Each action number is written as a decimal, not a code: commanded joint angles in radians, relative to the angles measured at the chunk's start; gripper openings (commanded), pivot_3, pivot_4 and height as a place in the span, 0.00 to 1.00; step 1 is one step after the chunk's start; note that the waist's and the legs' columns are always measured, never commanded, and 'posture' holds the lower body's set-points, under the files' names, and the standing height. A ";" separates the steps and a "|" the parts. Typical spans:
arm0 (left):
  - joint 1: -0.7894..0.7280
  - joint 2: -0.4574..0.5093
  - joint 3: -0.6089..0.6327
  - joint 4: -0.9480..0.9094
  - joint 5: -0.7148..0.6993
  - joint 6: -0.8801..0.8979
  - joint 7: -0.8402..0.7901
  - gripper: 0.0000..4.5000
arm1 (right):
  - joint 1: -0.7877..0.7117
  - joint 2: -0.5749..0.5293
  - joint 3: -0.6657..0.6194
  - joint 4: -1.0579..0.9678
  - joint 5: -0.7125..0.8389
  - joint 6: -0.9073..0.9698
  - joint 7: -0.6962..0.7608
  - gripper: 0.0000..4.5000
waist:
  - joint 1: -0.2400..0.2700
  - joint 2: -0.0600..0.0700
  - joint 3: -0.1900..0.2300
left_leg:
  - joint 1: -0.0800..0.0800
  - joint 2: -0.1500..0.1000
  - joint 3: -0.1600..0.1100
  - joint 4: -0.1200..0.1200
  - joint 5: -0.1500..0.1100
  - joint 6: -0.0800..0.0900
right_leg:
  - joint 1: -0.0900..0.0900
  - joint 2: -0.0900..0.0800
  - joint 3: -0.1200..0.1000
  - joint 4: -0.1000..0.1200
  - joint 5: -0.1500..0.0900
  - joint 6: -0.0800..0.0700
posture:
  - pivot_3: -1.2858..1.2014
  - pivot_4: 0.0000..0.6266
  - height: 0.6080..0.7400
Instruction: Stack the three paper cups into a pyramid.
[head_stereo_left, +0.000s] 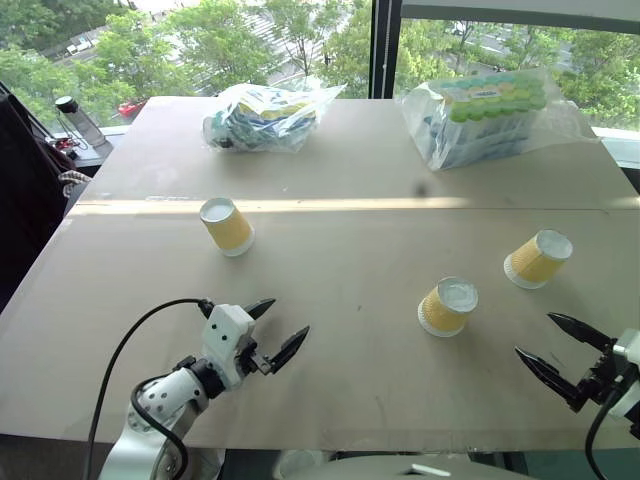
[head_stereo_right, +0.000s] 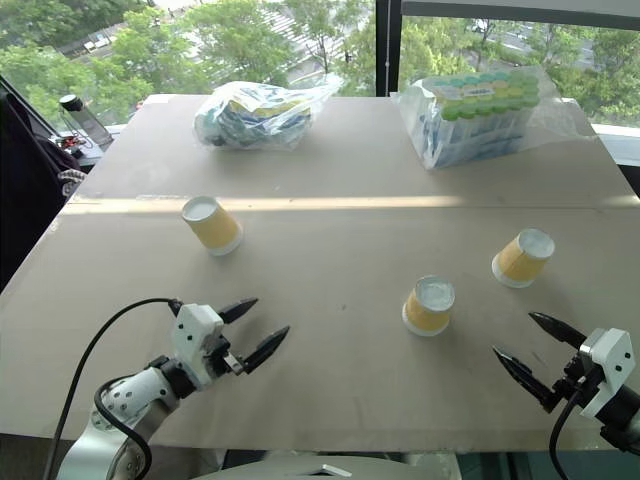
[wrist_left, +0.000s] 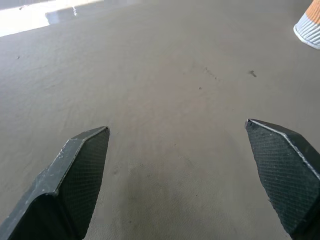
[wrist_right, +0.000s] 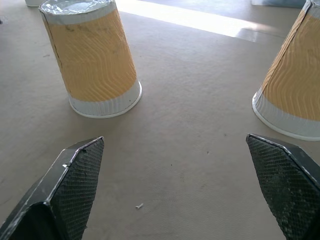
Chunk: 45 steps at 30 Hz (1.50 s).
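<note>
Three paper cups with yellow-orange sides stand mouth down and apart on the brown table (head_stereo_left: 330, 250). One cup (head_stereo_left: 227, 225) is at the left, one (head_stereo_left: 447, 306) right of the middle, and one (head_stereo_left: 537, 259) farther right. My left gripper (head_stereo_left: 285, 320) is open over the near left of the table, with nothing between its fingers. A cup's white rim (wrist_left: 310, 27) shows far ahead of it. At the near right, my right gripper (head_stereo_left: 535, 335) is open and empty. It faces the gap between the middle cup (wrist_right: 95, 65) and the right cup (wrist_right: 295, 95), a little short of both.
Two clear plastic bags of packaged goods lie at the back of the table, one (head_stereo_left: 265, 115) at the left and one (head_stereo_left: 480, 115) at the right. A bottle (head_stereo_left: 75, 120) stands beyond the table's far left corner. Windows run behind the table.
</note>
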 joint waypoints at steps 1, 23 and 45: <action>0.001 -0.009 0.018 0.001 0.003 -0.044 0.003 0.99 | 0.005 -0.016 -0.031 -0.009 0.013 -0.011 0.025 1.00 | 0.000 0.000 0.000 | 0.000 0.000 0.000 0.000 0.000 0.000 | 0.000 0.000 0.000 0.000 0.000 0.000 | 0.52 0.24 1.00; -0.226 0.189 -0.038 -0.114 -0.248 -0.026 -0.406 0.99 | -0.214 0.065 0.254 -0.197 -0.057 0.087 -0.127 1.00 | -0.003 0.001 0.002 | 0.000 0.000 -0.002 0.000 0.001 -0.001 | 0.000 0.001 -0.002 0.000 0.000 0.000 | 0.52 0.24 1.00; -0.298 0.231 -0.026 -0.139 -0.332 0.066 -0.494 1.00 | -0.337 0.080 0.349 -0.146 -0.086 0.108 -0.144 0.44 | -0.005 0.002 0.003 | 0.000 0.000 -0.002 0.001 0.001 -0.002 | 0.000 0.001 -0.002 0.000 0.000 0.000 | 0.52 0.24 1.00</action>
